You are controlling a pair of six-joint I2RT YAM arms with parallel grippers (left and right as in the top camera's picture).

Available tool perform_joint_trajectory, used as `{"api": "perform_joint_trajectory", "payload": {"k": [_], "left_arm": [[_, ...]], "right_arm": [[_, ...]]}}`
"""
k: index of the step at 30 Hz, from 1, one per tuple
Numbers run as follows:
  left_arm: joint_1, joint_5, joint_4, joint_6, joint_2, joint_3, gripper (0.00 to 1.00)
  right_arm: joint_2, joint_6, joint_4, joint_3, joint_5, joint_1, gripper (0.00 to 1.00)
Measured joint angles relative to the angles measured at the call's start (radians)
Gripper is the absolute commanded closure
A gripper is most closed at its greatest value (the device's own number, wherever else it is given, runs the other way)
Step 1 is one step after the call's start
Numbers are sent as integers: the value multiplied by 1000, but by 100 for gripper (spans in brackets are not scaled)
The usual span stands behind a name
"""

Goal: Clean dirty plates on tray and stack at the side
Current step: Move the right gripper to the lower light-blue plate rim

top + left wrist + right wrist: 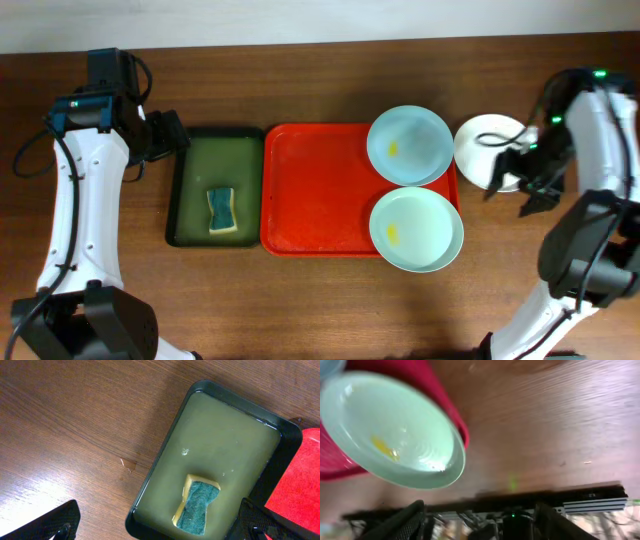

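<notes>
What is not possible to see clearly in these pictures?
- Overhead: the right gripper covers part of the white plate, so a smear there cannot be ruled out.
- Right wrist: the whole view is blurred, and another pale plate is cut off by the top left corner.
- Left wrist: the red tray is cut off by the right edge, and no plate shows.

We record a dark green tray (215,131) (220,391) on the wooden table (320,300) (75,425) (545,425). It holds a shallow layer of murky yellow-green liquid (215,165) (220,440). A sponge (221,211) (197,504), teal scouring face up over a yellow body, lies in the liquid near one end of the tray. We note a small wet mark (127,463) on the table just beside the tray's long wall.
</notes>
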Motion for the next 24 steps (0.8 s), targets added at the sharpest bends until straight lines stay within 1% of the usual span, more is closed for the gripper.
{"api": "perform_joint_trajectory", "payload": {"k": [2, 4, 6, 7, 8, 9, 11, 12, 13, 14, 15, 16, 21, 24], "left_arm": [[0, 0, 0, 0, 0, 0, 1], [0, 0, 0, 0, 0, 0, 0], [0, 0, 0, 0, 0, 0, 0], [0, 0, -1, 0, 0, 0, 1], [0, 0, 1, 0, 0, 0, 1], [0, 0, 0, 0, 0, 0, 1], [0, 0, 0, 0, 0, 0, 0], [0, 0, 0, 0, 0, 0, 1], [0, 0, 0, 0, 0, 0, 1], [0, 0, 0, 0, 0, 0, 0], [0, 0, -1, 0, 0, 0, 0], [0, 0, 1, 0, 0, 0, 0], [0, 0, 0, 0, 0, 0, 1], [0, 0, 0, 0, 0, 0, 1]], "right_arm": [[0, -8, 2, -64, 0, 60, 30], [0, 23, -1, -148, 32, 121, 30], [-14, 100, 31, -217, 111, 161, 28], [-45, 156, 91, -288, 163, 192, 27], [-77, 183, 122, -326, 185, 212, 21], [-113, 206, 174, -359, 200, 230, 2], [-200, 238, 241, -423, 208, 254, 1], [-227, 250, 276, -452, 192, 257, 5], [-230, 251, 285, -461, 188, 257, 28], [-230, 254, 325, -502, 166, 257, 67], [-229, 256, 359, -538, 157, 257, 92], [-230, 254, 381, -562, 152, 257, 94], [-229, 258, 477, -586, 139, 257, 92], [-229, 259, 499, -591, 137, 257, 85]]}}
